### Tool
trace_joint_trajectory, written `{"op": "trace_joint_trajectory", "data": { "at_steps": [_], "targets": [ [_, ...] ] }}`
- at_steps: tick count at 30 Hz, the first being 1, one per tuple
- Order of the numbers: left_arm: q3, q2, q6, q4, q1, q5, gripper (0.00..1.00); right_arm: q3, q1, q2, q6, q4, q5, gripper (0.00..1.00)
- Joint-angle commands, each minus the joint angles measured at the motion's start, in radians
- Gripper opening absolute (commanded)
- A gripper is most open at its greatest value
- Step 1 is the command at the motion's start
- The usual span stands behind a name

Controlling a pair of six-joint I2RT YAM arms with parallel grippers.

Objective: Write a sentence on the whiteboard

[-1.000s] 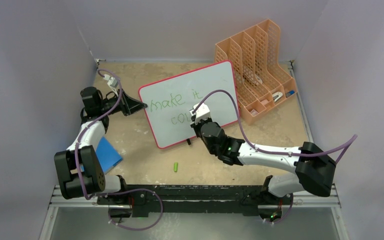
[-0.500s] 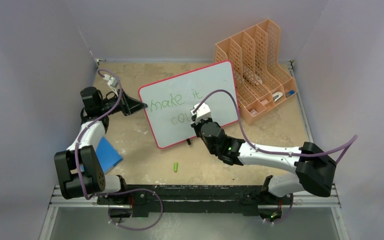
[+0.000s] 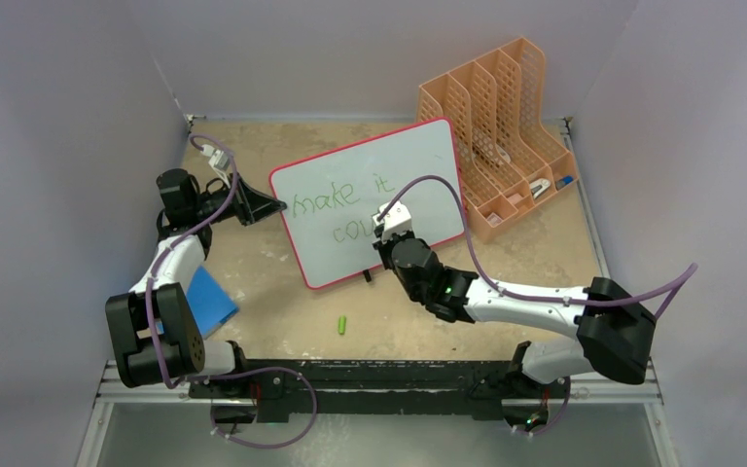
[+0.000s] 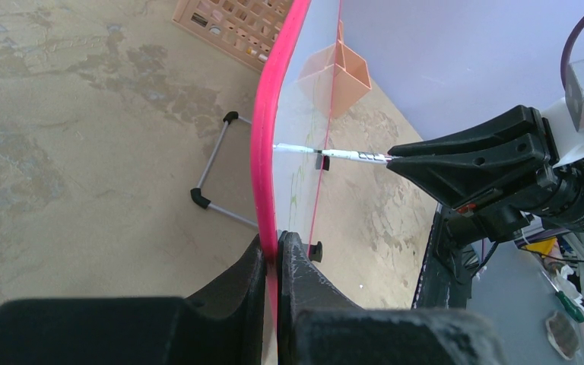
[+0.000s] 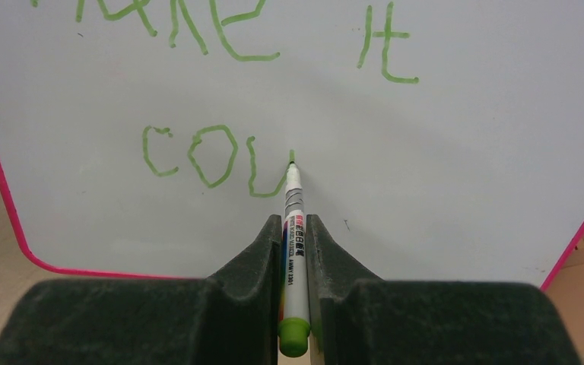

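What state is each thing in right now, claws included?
whiteboard: propped up on its wire stand, left edge clamped.
sentence: unfinished, reads "make it cou".
marker: uncapped, tip on the board at the "u".
left claw: shut on the whiteboard's rim.
right claw: shut on the marker.
green cap: off, lying on the table before the board.
orange organizer: upright, small items inside.

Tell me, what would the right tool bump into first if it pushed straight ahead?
The whiteboard: the marker gripped in the right tool points at it, tip apparently touching beside the green letters.
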State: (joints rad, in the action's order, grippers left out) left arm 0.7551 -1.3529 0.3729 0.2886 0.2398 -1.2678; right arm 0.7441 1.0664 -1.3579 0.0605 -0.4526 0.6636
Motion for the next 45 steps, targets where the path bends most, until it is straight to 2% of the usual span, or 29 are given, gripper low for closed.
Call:
{"op": "trace_joint_trajectory", "data": {
  "at_steps": [1,45],
  "targets": [
    [0.012,0.018,-0.045,-0.003,-0.018,0.000,0.00,-0.012,-0.004,0.020,0.020,0.018,-0.001,0.00],
    [0.010,0.023,-0.045,-0.005,-0.018,0.003,0.00,-0.038,0.011,0.036,0.052,0.089,0.009,0.00]
  ]
}}
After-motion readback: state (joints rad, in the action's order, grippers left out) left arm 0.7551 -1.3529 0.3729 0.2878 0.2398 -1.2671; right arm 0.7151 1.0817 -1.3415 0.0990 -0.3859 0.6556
